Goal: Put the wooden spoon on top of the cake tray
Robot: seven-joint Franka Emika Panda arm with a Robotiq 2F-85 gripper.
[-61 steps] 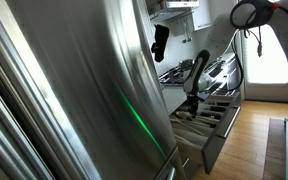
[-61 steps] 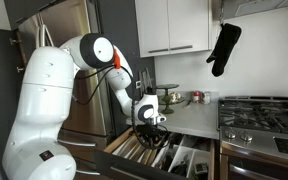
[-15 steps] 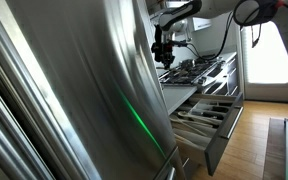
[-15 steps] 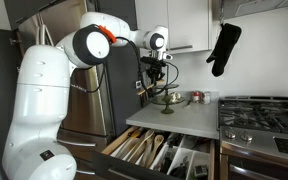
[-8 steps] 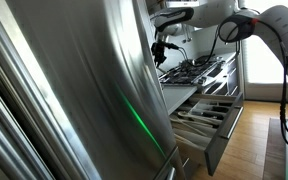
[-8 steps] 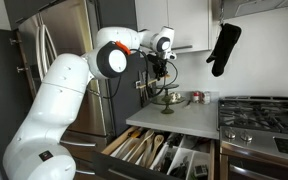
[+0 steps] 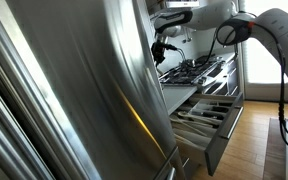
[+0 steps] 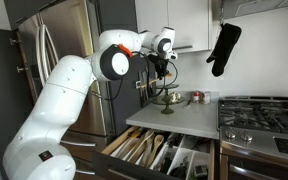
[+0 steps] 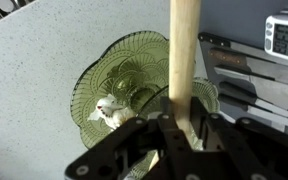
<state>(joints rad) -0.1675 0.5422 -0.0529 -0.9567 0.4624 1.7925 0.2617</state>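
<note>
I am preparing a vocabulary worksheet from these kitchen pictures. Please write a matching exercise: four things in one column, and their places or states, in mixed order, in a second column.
Column 1
1. wooden spoon
2. cake tray
3. oven mitt
4. drawer

Column 2
A. pulled open
B. held by the gripper
C. black, hanging up high
D. green glass, standing on the counter

Pairs: 1-B, 2-D, 3-C, 4-A

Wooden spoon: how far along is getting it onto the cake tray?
Done: the end effector grips the wooden spoon, clear of the open drawer. In hand: the spoon is held over the green glass cake tray. Left: lowering it onto the tray and releasing.
</note>
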